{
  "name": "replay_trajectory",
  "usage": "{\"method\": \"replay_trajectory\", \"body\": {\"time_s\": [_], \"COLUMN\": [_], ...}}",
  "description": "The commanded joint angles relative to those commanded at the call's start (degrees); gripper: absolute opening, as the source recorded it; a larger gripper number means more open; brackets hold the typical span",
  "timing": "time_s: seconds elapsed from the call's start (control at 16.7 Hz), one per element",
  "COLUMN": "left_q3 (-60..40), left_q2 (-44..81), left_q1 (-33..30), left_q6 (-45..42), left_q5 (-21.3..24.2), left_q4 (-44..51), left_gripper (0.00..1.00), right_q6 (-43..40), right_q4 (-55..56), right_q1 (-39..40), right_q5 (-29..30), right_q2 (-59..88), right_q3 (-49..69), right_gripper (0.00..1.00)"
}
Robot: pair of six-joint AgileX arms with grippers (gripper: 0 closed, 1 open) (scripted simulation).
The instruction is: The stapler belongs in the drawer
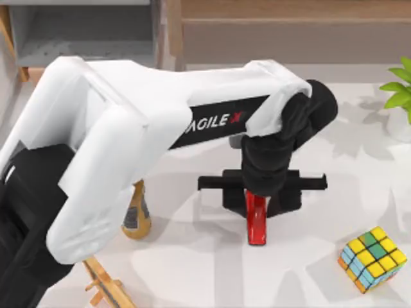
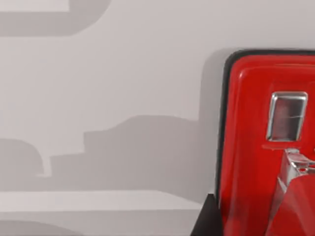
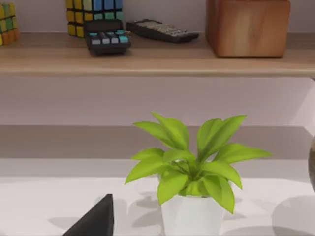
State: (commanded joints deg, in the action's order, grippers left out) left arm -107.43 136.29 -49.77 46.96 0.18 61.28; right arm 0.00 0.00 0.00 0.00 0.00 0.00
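Observation:
The red stapler [image 1: 257, 224] lies near the middle of the table, its long side running toward the front edge. My left arm reaches across from the left, and my left gripper [image 1: 260, 191] sits directly over the stapler's far end, hiding it. In the left wrist view the stapler [image 2: 256, 147] is very close, with a metal plate on its glossy top. The drawer [image 1: 83, 32] stands at the back left, showing grey inner walls. A dark part of my right gripper [image 3: 96, 219] shows low in the right wrist view, facing a potted plant.
A colourful cube [image 1: 372, 260] sits at the front right and a potted plant [image 1: 401, 96] at the right edge. A bottle [image 1: 136, 217] and a wooden stand [image 1: 106, 282] sit under my left arm. A shelf [image 3: 157, 61] behind the plant holds calculators and a wooden block.

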Motion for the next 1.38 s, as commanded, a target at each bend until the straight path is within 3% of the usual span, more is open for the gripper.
{"method": "replay_trajectory", "body": {"time_s": [0.96, 1.14, 1.38], "left_q3": [-4.53, -7.4, -12.7], "left_q2": [-2.04, -5.15, -10.26], "left_q1": [0.41, 3.7, 12.9], "left_q6": [-0.4, -3.26, -10.61], "left_q5": [-0.11, -0.69, -1.93], "left_q4": [5.6, 6.06, 7.36], "left_gripper": [0.0, 0.0, 0.0], "right_q6": [0.0, 0.0, 0.0], "right_q4": [0.0, 0.0, 0.0], "right_q1": [0.0, 0.0, 0.0], "right_q5": [0.0, 0.0, 0.0], "right_q2": [0.0, 0.0, 0.0], "right_q3": [0.0, 0.0, 0.0], "right_gripper": [1.0, 1.0, 1.0]}}
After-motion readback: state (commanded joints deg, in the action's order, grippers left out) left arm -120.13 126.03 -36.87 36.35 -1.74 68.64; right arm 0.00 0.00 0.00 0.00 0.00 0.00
